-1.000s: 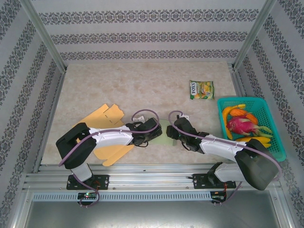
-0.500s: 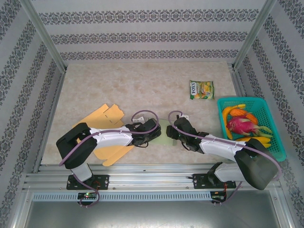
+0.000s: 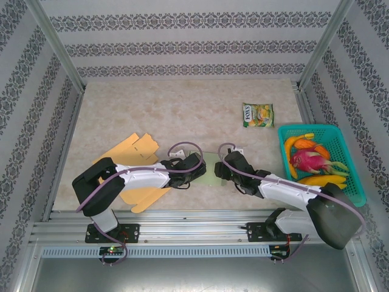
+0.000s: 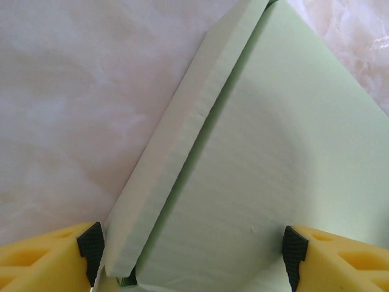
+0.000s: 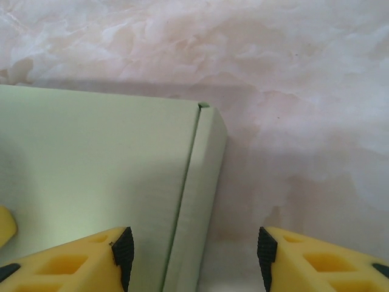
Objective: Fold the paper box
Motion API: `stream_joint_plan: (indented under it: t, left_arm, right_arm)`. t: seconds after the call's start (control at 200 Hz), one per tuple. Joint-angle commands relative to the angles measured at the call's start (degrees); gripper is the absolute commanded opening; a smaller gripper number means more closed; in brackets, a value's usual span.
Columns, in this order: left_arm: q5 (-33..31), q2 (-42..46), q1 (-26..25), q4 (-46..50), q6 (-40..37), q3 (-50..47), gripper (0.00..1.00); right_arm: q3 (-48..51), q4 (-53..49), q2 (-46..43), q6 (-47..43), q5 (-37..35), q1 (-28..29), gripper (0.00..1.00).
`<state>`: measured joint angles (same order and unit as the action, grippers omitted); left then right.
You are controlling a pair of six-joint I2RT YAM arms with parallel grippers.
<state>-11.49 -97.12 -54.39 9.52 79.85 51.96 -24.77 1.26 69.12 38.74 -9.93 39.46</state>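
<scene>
The paper box is a pale green sheet lying flat near the table's front, between my two grippers. In the left wrist view its broad panel has a side flap folded up along the left. My left gripper stands open and wide across that panel, its left pad close to the flap's near end. The right wrist view has the box's panel with a narrow edge flap beside bare table. My right gripper is open astride that flap, one pad over the panel, the other over the table.
Flat tan cardboard blanks lie under and left of the left arm. A green snack packet sits at the back right. A teal basket of fruit stands at the right edge. Metal frame posts bound the table.
My left gripper's jaws have narrowed somewhat, then held. The left wrist has stayed put, and the right has edged slightly to the right. The box itself lies where it was.
</scene>
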Motion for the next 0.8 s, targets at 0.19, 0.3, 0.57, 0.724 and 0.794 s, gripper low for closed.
stream_joint_plan:
  t: [0.19, 0.3, 0.57, 0.724, 0.794]
  left_arm:
    - [-2.85, -1.49, -0.43, 3.84, 0.99, -1.57, 0.78]
    - [-2.89, -1.74, -0.45, 3.84, 0.95, -1.67, 0.79]
    - [-2.97, -2.61, -0.45, 3.68, 1.05, -1.47, 0.78]
    - [-2.40, -3.40, -0.46, 3.48, 1.10, -1.16, 0.78]
    - [-2.41, -3.51, -0.45, 3.47, 1.17, -1.05, 0.78]
  right_arm:
    - [1.15, -11.64, -8.71, 1.60, -6.23, 6.30, 0.56]
    - [3.55, -11.45, -11.82, 4.33, -5.89, 8.14, 0.52]
    - [9.94, -7.70, -16.79, 9.23, -2.67, 10.55, 0.48]
    - [10.98, -5.34, -18.61, 9.86, -1.35, 10.63, 0.48]
    - [10.82, -5.13, -19.57, 10.19, -0.80, 10.63, 0.48]
